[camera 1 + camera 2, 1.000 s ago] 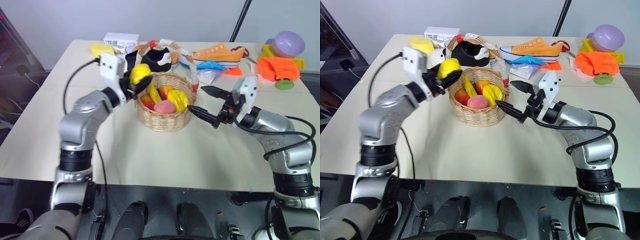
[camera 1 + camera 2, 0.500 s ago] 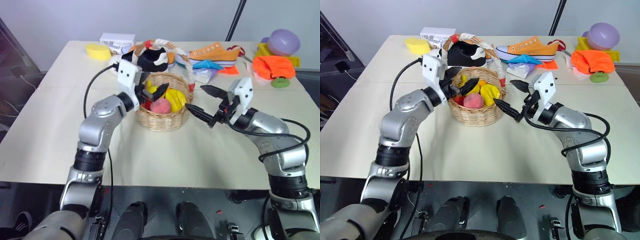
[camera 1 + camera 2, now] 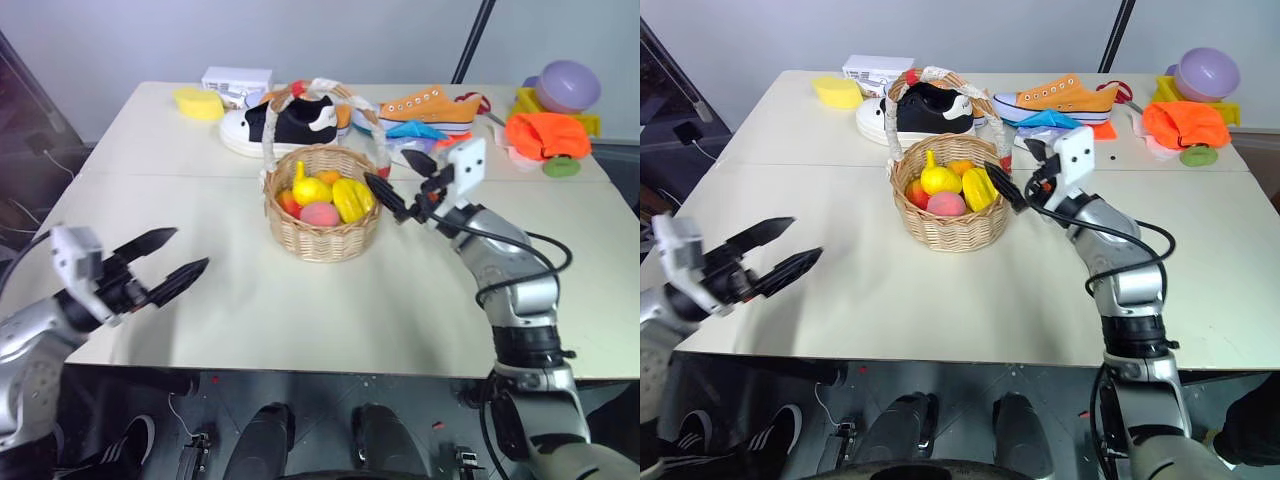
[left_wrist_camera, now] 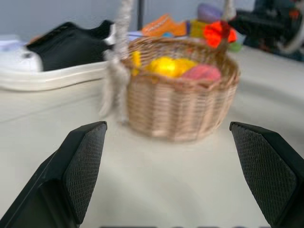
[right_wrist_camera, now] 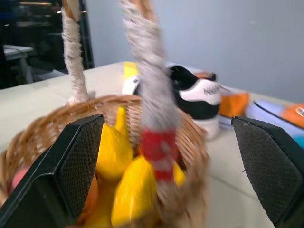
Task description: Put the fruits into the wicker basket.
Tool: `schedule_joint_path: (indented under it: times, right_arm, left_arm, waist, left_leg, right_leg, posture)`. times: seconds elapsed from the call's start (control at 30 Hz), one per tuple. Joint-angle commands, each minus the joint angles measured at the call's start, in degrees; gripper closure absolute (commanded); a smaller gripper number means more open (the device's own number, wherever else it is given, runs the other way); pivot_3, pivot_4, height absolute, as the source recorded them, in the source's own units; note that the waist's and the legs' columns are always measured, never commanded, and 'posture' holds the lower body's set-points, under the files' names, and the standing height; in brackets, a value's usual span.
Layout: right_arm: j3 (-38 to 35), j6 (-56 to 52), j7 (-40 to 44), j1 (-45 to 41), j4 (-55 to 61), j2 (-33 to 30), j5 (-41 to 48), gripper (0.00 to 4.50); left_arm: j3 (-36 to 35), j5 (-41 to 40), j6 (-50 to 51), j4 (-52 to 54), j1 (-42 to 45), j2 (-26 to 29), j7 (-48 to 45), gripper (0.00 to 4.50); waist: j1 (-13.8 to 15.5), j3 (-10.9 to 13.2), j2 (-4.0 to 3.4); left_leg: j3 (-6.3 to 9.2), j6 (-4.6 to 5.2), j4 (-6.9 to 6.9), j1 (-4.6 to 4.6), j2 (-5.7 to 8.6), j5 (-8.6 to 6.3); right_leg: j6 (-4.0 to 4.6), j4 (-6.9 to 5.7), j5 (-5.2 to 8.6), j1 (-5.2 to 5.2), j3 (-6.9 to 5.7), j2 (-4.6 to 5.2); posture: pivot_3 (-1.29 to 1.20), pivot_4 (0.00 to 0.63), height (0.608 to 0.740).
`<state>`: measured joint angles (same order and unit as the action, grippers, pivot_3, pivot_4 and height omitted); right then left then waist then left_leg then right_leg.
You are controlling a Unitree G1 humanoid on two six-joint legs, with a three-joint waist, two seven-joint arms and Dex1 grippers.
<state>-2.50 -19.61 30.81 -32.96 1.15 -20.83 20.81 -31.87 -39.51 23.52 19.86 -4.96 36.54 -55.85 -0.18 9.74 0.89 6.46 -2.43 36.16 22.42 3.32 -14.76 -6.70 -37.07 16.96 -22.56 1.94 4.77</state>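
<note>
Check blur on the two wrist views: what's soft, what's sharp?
Left wrist view: the black fingers are sharp; the wicker basket and black shoe behind are soft. Right wrist view: fingers sharp; the basket handle close up is smeared, and the fruits are soft.

Bare table [image 3: 250, 300] fronts the wicker basket [image 3: 322, 232]; shoes [image 3: 285, 125] crowd behind.

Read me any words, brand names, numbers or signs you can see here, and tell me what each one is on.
None can be read.
Black and white shoe: a small dark mark on its white side, too blurred to read.
White box: no legible print.
Orange sneaker: no readable label.
</note>
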Motion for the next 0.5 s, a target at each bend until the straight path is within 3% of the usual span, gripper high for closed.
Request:
schedule_joint_path:
  times: [0.03,0.1,0.2,0.4,0.5]
  right_arm:
    - [0.69,3.47,1.06,-2.19,-3.37,1.19,-1.43,0.0]
    - [0.7,4.33,1.13,-3.21,-5.32,1.4,-2.05,0.0]
    - [-0.29,4.56,1.46,-3.91,-6.77,1.67,-1.31,1.3]
    - [-1.78,4.31,2.42,-3.67,-5.92,1.48,0.19,4.43]
    - [-2.87,3.98,2.63,-3.39,-4.79,1.32,1.18,4.43]
  left_arm:
    - [-1.49,-1.47,-2.85,1.61,-0.93,-0.81,0.27,0.07]
    - [-0.6,-1.5,-3.34,2.59,-1.28,-1.76,1.14,0.07]
    - [0.4,-2.26,-3.25,4.02,-1.4,-3.09,2.48,0.0]
    - [1.84,-2.73,-3.58,4.63,-1.76,-3.26,3.46,0.0]
    - [2.98,-3.05,-3.36,4.41,-0.88,-3.2,3.71,0.0]
  waist:
    - [-0.2,0.0,0.0]
    - [-0.53,0.0,-0.01]
    - [-0.75,0.0,-0.02]
    - [-0.91,0.01,-0.03]
    - [-0.86,0.01,-0.04]
  left_leg:
    - [0.0,0.0,0.0,0.0,0.0,0.0]
    - [-0.02,0.0,-0.03,-0.01,-0.01,0.0]
    - [-0.03,-0.01,-0.06,0.0,-0.05,0.0]
    - [-0.05,-0.02,-0.07,0.0,-0.09,0.01]
    - [-0.07,-0.02,-0.07,0.0,-0.09,0.01]
  right_leg:
    - [0.0,0.0,0.0,0.0,0.0,0.0]
    - [0.02,-0.03,-0.02,-0.05,0.01,0.01]
    - [0.04,-0.09,-0.03,-0.13,0.02,-0.03]
    - [0.04,-0.11,-0.04,-0.15,0.05,-0.08]
    - [0.04,-0.11,-0.04,-0.16,0.05,-0.08]
  posture:
    - [0.0,0.15,0.74]
    - [0.0,0.15,0.74]
    - [0.0,0.15,0.74]
    - [0.0,0.15,0.74]
    - [0.0,0.15,0.74]
